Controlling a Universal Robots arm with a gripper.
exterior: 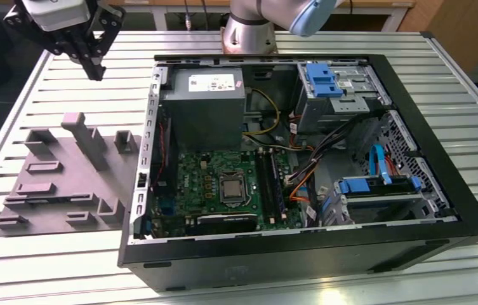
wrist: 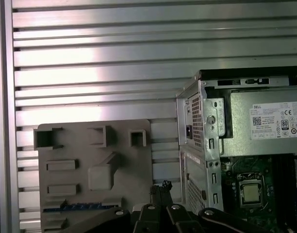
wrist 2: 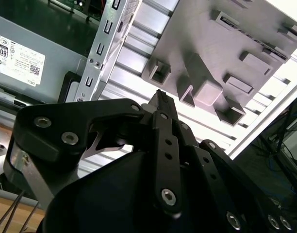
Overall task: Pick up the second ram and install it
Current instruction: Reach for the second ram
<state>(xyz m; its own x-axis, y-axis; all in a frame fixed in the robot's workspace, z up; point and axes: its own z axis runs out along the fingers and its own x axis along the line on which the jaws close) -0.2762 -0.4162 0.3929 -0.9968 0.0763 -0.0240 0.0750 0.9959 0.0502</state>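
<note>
Fingers of the hand (exterior: 96,70) are pressed together on nothing as it hangs over the table (exterior: 44,82), apart from the grey tray (exterior: 69,190). In the first wrist view the second ram (wrist: 78,207) sits on edge in a slot of that tray, a thin dark strip. It is probably light, stiff and fragile. It looks best pinched across its flat faces at mid-length, clear of the contact edge.

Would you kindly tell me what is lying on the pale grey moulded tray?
In the first wrist view, a slim dark memory stick stands on edge in the pale grey moulded tray among its upright blocks. The black gripper covers the tray's nearby corner, hiding that part.
</note>
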